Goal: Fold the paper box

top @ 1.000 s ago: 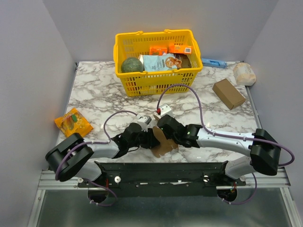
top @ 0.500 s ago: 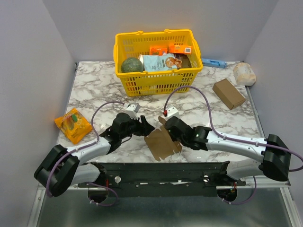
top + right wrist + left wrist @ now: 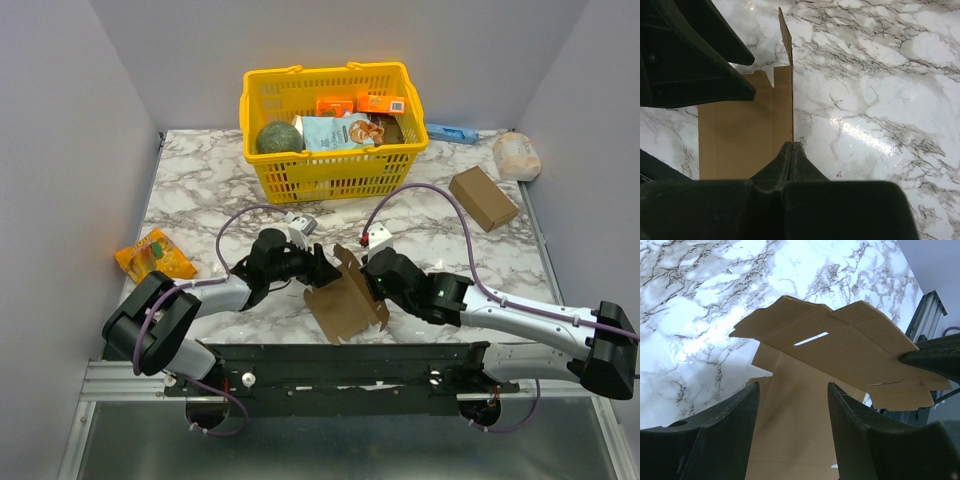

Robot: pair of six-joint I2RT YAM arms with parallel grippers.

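The paper box [image 3: 347, 302] is a thin brown cardboard piece, partly unfolded, held up over the marble near the front edge with one flap standing upright. My right gripper [image 3: 378, 287] is shut on that upright flap; in the right wrist view the gripper [image 3: 792, 145] pinches the flap's thin edge while the flat panel [image 3: 740, 137] lies to its left. My left gripper [image 3: 320, 270] is open at the box's left side. In the left wrist view its fingers [image 3: 725, 420] are spread, and the box's slotted panel [image 3: 840, 340] fills the space ahead of them.
A yellow basket [image 3: 335, 172] full of groceries stands at the back centre. A blocky brown carton [image 3: 483, 197], a white wrapped item [image 3: 516, 155] and a blue item [image 3: 452, 133] lie at the back right. An orange snack packet [image 3: 153, 257] lies at the left.
My left gripper let go, opened, pulled away left, then came back to the box's left side. My right arm carried the box rightward, and the box spread out more.
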